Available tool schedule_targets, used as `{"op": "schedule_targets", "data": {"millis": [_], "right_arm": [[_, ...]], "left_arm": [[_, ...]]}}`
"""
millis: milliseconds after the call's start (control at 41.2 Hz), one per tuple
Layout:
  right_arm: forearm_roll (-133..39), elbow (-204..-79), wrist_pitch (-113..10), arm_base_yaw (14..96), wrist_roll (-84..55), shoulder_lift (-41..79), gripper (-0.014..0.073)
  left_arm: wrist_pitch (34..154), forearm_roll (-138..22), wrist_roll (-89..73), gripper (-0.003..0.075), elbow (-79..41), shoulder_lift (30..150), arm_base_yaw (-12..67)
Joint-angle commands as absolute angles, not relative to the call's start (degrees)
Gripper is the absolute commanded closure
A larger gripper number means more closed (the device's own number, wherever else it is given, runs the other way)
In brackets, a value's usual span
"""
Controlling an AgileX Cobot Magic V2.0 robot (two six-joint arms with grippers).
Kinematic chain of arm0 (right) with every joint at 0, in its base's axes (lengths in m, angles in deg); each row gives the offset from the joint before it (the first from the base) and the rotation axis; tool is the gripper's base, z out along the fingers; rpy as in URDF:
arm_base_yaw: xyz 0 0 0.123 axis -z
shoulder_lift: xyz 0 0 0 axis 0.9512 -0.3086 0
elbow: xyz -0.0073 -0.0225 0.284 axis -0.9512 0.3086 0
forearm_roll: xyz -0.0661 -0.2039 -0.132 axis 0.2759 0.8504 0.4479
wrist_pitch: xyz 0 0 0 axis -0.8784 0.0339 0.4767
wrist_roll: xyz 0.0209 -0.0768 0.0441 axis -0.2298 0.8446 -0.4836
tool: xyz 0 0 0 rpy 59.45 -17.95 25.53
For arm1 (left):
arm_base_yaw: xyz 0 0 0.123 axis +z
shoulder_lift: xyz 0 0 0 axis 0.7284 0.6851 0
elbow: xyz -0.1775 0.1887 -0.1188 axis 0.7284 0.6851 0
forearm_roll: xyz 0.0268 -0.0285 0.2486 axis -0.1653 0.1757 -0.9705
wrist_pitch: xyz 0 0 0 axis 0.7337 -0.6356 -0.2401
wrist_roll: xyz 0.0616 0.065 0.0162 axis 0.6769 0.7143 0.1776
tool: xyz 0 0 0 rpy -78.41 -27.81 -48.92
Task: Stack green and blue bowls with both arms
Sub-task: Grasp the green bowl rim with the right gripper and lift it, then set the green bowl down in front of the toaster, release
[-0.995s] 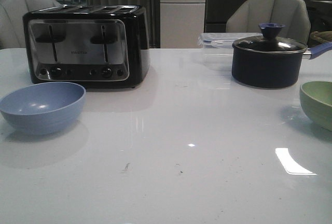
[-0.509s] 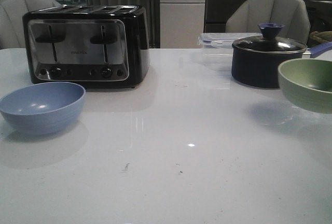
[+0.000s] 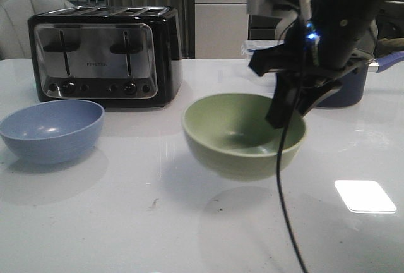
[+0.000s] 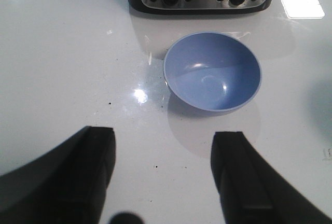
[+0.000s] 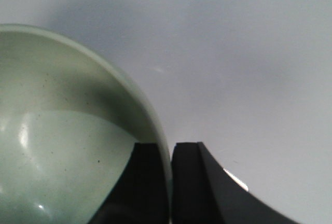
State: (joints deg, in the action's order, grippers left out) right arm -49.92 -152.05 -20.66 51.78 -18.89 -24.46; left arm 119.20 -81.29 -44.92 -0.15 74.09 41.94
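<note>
The green bowl [image 3: 243, 135] hangs above the table's middle, held by its right rim. My right gripper [image 3: 291, 110] is shut on that rim; in the right wrist view one finger is inside the bowl [image 5: 67, 146] and one outside, the gripper [image 5: 170, 151] pinching the wall. The blue bowl [image 3: 52, 129] sits upright on the table at the left, in front of the toaster. It also shows in the left wrist view [image 4: 212, 72]. My left gripper [image 4: 163, 141] is open and empty, hovering over bare table a short way from the blue bowl.
A black and steel toaster [image 3: 104, 55] stands behind the blue bowl. A dark navy lidded pot [image 3: 344, 86] and a clear plastic box [image 3: 262, 48] are at the back right, partly hidden by my right arm. A cable hangs from that arm.
The green bowl has travelled from the far right edge to the middle of the table, held up by my right gripper. The right arm has come into the front view. The blue bowl has not moved.
</note>
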Motion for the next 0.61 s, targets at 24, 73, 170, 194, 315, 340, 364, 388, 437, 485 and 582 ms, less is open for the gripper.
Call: {"op": "schedule_targets", "data": {"millis": [24,73,170,194,315,340,364,388,437,485,582], "right_arm": [[-50.67,-153.81,-24.38,48.64,-18.15,-23.79,0.0536],[-50.84,-153.81,-25.05,47.96,-18.20,-24.33,0.0536],[-51.06,-153.81,-25.63,47.62,-18.20,-25.41,0.0533],[-51.06,-153.81,-25.70,47.62,-18.20,-25.87,0.0533],[-51.06,-153.81,-25.97,47.62,-18.20,-26.90,0.0524],[-51.06,-153.81,-26.12,47.62,-18.20,-26.89,0.0507],[-51.06,-153.81,-26.18,47.62,-18.20,-26.89,0.0487],[-51.06,-153.81,-26.36,47.62,-18.20,-26.89,0.0450],[-51.06,-153.81,-26.76,47.62,-18.20,-26.82,0.0379],[-51.06,-153.81,-27.19,47.62,-18.20,-26.82,0.0287],[-51.06,-153.81,-27.87,47.62,-18.20,-26.44,0.0162]], "left_arm": [[115.00,-81.23,-44.85,0.0265,-1.80,74.17,42.08],[115.00,-81.23,-44.85,0.0264,-1.80,74.17,42.08],[115.00,-81.23,-44.85,0.0264,-1.80,74.17,42.08],[115.00,-81.23,-44.85,0.0264,-1.80,74.17,42.08],[115.00,-81.23,-44.85,0.0264,-1.80,74.17,42.08],[115.00,-81.23,-44.85,0.0264,-1.80,74.17,42.08],[115.00,-81.23,-44.85,0.0264,-1.80,74.17,42.08],[115.00,-81.23,-44.85,0.0264,-1.80,74.17,42.08],[115.00,-81.23,-44.85,0.0264,-1.80,74.17,42.08],[115.00,-81.23,-44.85,0.0264,-1.80,74.17,42.08],[115.00,-81.23,-44.85,0.0264,-1.80,74.17,42.08]]}}
